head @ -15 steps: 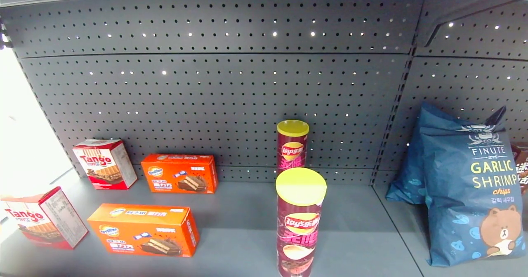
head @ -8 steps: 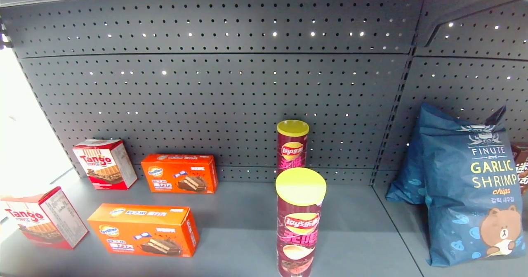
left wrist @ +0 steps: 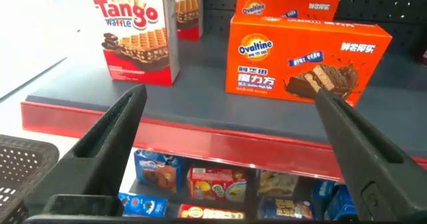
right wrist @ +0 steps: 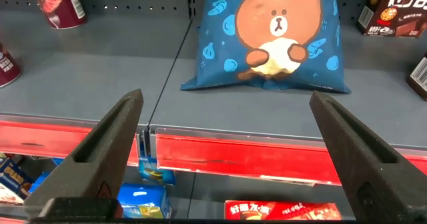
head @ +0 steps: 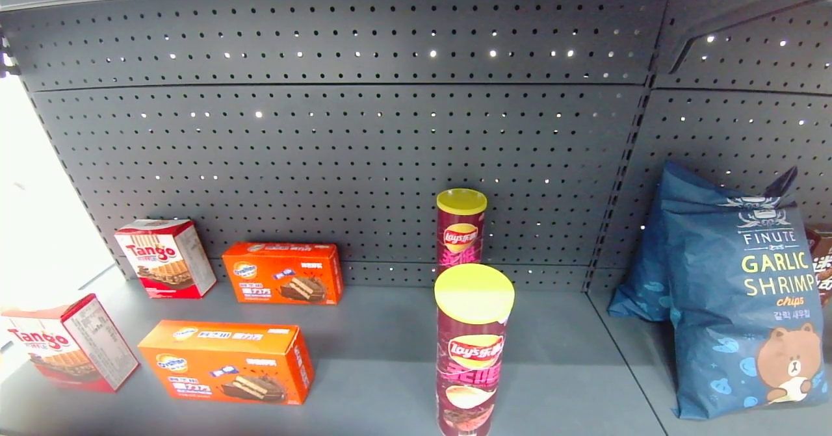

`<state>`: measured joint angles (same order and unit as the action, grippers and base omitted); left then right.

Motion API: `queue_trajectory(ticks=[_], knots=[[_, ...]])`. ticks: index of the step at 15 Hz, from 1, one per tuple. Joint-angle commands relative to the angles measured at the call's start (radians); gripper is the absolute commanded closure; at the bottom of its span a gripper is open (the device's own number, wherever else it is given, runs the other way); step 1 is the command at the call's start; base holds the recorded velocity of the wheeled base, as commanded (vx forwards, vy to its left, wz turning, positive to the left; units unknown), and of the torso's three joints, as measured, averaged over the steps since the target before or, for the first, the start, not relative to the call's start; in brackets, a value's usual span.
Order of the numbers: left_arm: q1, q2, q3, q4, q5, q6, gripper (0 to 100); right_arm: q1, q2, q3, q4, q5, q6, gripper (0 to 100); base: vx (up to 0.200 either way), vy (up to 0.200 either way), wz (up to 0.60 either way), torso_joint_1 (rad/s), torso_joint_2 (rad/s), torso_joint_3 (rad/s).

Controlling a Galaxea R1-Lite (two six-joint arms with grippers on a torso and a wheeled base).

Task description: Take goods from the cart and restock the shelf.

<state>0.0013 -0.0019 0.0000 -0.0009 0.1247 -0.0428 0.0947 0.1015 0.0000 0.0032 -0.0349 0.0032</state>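
Note:
On the grey shelf stand two maroon chip cans with yellow lids, one at the front and one at the back. Left of them lie two orange boxes and two red-and-white wafer boxes. Blue shrimp-chip bags lean at the right. My left gripper hangs open and empty before the shelf's red front edge, facing an orange box and a wafer box. My right gripper is open and empty in front of the blue bag.
A pegboard wall backs the shelf, and another shelf board runs above. A lower shelf with small packets shows under the red edge. A dark mesh basket corner is beside my left gripper. Brown boxes stand right of the blue bag.

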Motion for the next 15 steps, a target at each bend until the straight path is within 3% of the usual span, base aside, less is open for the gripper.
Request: queue_trajectory(ticks=[1, 3, 6, 15], knots=[[0.0, 0.002, 0.0, -0.001, 0.001, 0.0, 0, 0.0, 0.001, 0.0, 0.001, 0.0, 0.0, 0, 0.0, 0.0, 0.0, 0.0, 0.0, 0.0], [0.0, 0.002, 0.0, -0.001, 0.001, 0.0, 0, 0.002, 0.001, 0.0, 0.001, 0.0, 0.0, 0, 0.0, 0.0, 0.0, 0.0, 0.0, 0.0], [0.0, 0.002, 0.0, -0.001, 0.003, 0.0, 0, -0.101, -0.083, 0.0, 0.0, 0.0, 0.006, 0, 0.0, 0.0, 0.0, 0.0, 0.0, 0.0], [0.0, 0.002, 0.0, -0.001, 0.003, 0.0, 0, -0.095, -0.101, 0.0, 0.0, 0.003, 0.0, 0, 0.0, 0.0, 0.0, 0.0, 0.0, 0.0]])
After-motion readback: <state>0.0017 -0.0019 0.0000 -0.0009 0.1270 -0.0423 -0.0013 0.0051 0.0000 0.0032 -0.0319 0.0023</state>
